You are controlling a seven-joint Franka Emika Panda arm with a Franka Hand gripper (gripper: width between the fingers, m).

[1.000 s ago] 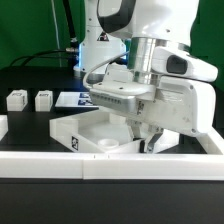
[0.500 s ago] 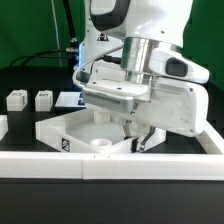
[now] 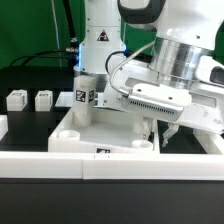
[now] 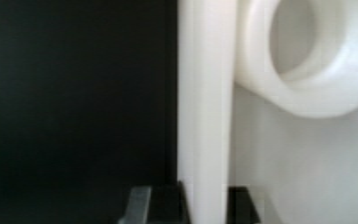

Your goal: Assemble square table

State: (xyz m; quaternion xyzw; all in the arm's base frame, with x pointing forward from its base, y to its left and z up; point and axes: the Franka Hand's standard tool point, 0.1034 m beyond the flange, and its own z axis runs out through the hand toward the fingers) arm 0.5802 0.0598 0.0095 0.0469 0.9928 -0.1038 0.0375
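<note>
My claw is closed narrow on the raised rim of the square tabletop. The tabletop lies flat, hollow side up, with its front edge running along the border wall. One leg stands upright, long axis vertical, at its far corner toward the exterior view's left; a second leg and a third leg sit loose further left
</note>
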